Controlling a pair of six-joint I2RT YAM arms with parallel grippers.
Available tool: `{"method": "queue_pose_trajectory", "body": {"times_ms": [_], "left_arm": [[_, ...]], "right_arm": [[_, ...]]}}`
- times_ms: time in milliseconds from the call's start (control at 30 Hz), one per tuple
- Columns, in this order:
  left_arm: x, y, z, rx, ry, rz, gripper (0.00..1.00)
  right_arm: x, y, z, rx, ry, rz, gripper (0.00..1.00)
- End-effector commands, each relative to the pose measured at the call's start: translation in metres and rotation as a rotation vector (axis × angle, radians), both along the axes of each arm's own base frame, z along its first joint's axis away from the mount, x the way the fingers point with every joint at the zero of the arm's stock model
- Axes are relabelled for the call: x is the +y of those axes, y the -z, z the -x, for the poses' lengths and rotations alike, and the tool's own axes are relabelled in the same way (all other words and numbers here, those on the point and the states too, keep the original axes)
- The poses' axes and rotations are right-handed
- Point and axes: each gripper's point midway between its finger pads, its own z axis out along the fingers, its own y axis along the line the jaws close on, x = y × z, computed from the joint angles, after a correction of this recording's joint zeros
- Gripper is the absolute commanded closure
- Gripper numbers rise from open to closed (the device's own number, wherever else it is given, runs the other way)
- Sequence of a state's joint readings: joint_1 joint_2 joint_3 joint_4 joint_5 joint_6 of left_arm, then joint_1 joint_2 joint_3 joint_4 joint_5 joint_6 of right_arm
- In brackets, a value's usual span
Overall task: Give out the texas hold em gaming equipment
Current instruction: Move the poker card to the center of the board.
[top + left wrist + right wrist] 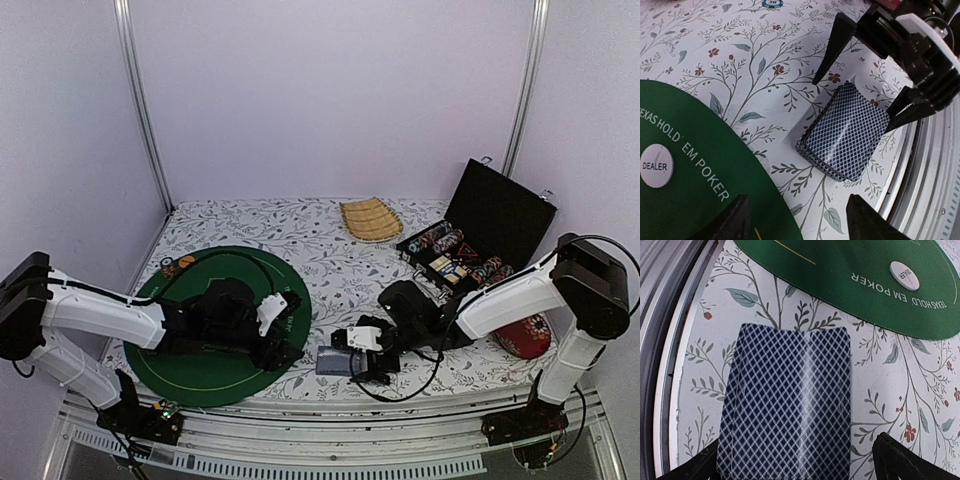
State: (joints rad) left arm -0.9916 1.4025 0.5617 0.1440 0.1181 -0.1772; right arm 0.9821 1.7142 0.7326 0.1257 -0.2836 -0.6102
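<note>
A deck of playing cards (790, 400) with blue diamond-pattern backs lies face down on the floral cloth, just right of the round green poker mat (220, 325). My right gripper (800, 471) is open and straddles the deck, one finger on each side (837, 45). A clear gap shows between the right-hand finger and the cards. My left gripper (797, 222) hovers open and empty at the mat's edge, a short way from the deck (847, 132). A white dealer button (656, 165) rests on the mat. Chips fill the open black case (455, 255).
A ribbed tan tray (370, 218) sits at the back centre. A red cushion (525, 335) lies by the right arm. A few tokens (178, 265) rest at the mat's far left rim. The table's metal front rail (927, 165) runs close beside the deck.
</note>
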Motion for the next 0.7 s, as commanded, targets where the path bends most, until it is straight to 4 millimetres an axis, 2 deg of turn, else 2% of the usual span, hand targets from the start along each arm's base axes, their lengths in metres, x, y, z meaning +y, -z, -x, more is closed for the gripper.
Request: {"method": "queue_pose_trajectory", "body": {"times_ms": [0, 100, 233, 367, 533, 667], "left_arm": [[-0.002, -0.007, -0.006, 0.016, -0.033, 0.056, 0.32], [0.003, -0.010, -0.013, 0.005, -0.058, 0.055, 0.32], [0.009, -0.009, -0.015, 0.007, -0.069, 0.034, 0.32], [0.014, -0.010, -0.017, 0.003, -0.078, 0.029, 0.32], [0.023, -0.018, -0.026, -0.021, -0.124, 0.024, 0.32], [0.032, -0.021, -0.030, -0.035, -0.150, 0.015, 0.32]], "right_arm": [[0.011, 0.013, 0.011, -0.004, -0.056, 0.037, 0.02], [0.013, 0.023, 0.018, 0.014, -0.071, 0.067, 0.05], [0.010, 0.032, 0.011, 0.023, -0.017, 0.114, 0.11], [0.008, 0.034, 0.009, 0.034, 0.014, 0.128, 0.23], [0.008, 0.034, -0.009, 0.006, 0.114, 0.151, 0.36], [0.007, 0.038, -0.025, -0.015, 0.197, 0.175, 0.37]]}}
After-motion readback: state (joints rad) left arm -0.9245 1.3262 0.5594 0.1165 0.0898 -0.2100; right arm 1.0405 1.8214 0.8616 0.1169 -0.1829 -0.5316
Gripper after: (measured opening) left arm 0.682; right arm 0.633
